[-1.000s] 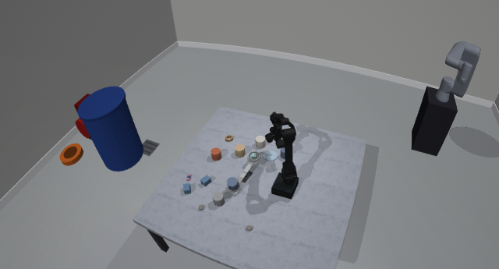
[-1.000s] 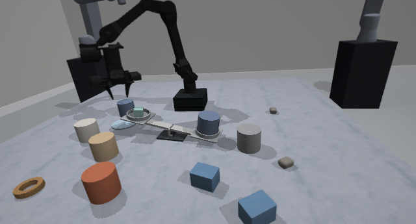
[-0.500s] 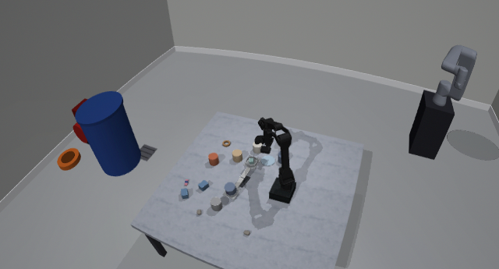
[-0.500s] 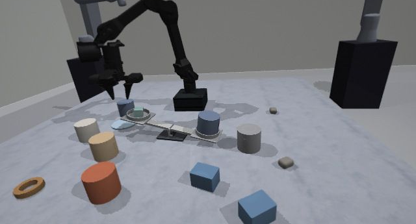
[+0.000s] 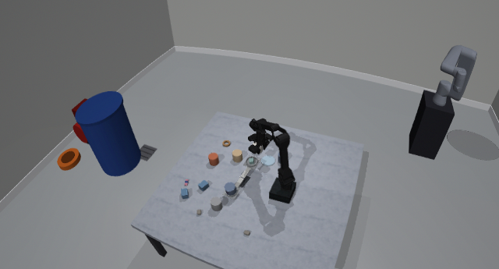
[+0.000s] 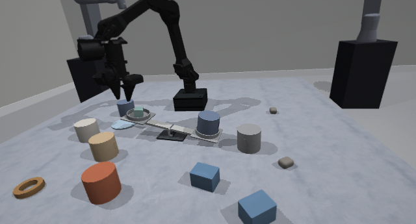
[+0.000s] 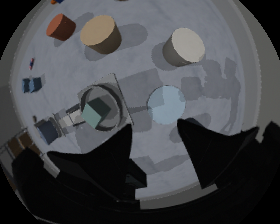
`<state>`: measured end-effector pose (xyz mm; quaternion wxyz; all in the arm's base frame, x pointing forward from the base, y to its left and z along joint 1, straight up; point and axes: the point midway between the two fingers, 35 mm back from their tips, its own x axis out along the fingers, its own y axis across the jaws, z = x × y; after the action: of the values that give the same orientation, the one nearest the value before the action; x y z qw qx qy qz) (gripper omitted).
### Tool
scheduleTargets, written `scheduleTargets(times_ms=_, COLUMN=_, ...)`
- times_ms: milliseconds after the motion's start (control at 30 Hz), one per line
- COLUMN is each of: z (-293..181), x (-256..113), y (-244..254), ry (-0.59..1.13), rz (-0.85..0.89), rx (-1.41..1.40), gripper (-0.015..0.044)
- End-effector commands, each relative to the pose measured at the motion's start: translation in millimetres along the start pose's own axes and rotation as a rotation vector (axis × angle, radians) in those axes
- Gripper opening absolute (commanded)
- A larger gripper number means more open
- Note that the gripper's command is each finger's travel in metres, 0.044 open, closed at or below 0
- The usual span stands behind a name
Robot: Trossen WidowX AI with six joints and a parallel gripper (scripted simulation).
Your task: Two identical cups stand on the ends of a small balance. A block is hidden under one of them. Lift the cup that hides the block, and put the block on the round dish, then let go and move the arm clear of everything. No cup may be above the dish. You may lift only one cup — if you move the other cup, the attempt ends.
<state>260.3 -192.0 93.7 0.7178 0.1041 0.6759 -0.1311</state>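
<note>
The small green block (image 5: 251,160) (image 6: 138,112) (image 7: 92,116) sits uncovered in the ring pan at the raised end of the balance (image 5: 244,176) (image 6: 156,123). A blue-grey cup (image 5: 230,189) (image 6: 208,123) (image 7: 47,131) stands on the lowered end. The other blue-grey cup (image 6: 125,108) stands on the table beyond the pale blue round dish (image 5: 269,161) (image 6: 121,124) (image 7: 167,105) in the exterior view; the arm mostly hides it in the top view. No cup shows above the dish. My gripper (image 6: 123,99) (image 7: 155,125) is open and empty, above the raised-pan and dish area.
A white cylinder (image 6: 87,130) (image 7: 184,47), a tan cylinder (image 5: 237,156) (image 6: 104,147) (image 7: 101,34) and an orange-red cylinder (image 5: 213,159) (image 6: 101,183) stand near the raised end. A grey cylinder (image 5: 216,204) (image 6: 249,139) stands by the lowered end. Blue blocks, small stones and an orange ring lie farther out.
</note>
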Motion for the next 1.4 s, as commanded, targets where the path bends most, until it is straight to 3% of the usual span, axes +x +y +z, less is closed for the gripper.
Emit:
scheduleTargets(times_ms=0, z=5.5, x=-3.0, y=14.4, ry=-0.005, rz=0.006, rx=0.125, gripper=0.026)
scheduleTargets(times_ms=733, z=14.0, x=-15.6, y=81.9, ry=0.044, rz=0.012, rx=0.812, gripper=0.026)
scheduleTargets(times_ms=1367, z=13.5, x=4.7, y=84.5, ry=0.046, rz=0.011, rx=0.834, gripper=0.026)
